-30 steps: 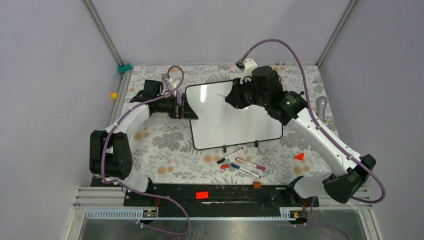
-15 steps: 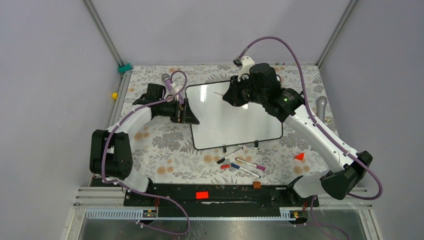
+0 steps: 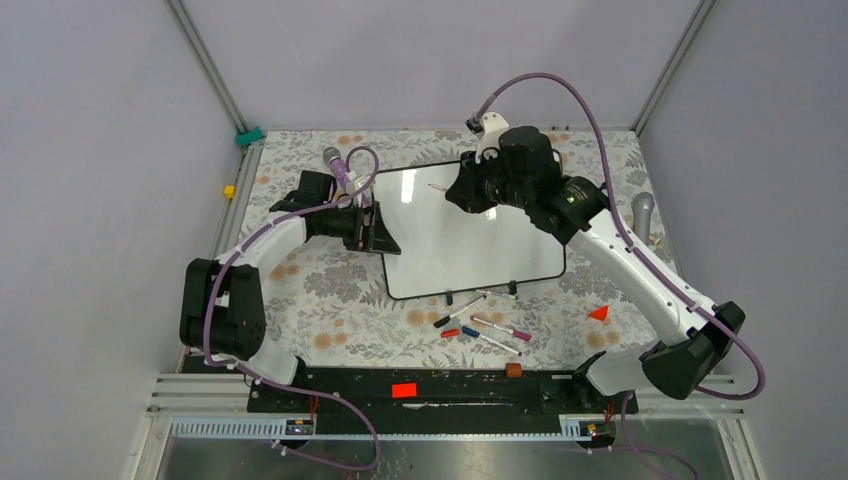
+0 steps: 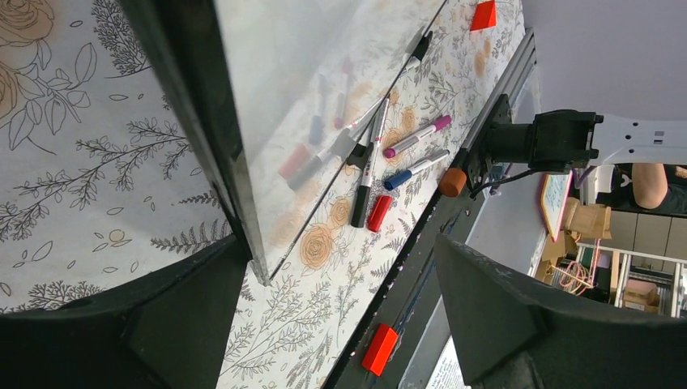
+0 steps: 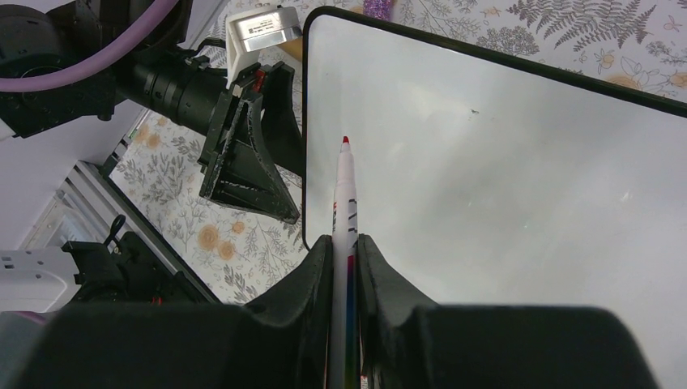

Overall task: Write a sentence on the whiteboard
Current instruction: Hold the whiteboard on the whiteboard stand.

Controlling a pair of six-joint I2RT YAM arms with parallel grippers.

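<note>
Here the whiteboard [image 5: 502, 162] lies beneath the right tool [image 5: 344, 243], marker [image 5: 346, 194] clamped.

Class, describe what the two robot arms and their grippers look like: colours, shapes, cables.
The left arm and right arm have white curved links and bulky black joints, with a purple cable looped along each. The left gripper and right gripper have black, wedge-shaped fingers.

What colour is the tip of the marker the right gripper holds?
Red. The marker tip shows best in the right wrist view.
</note>
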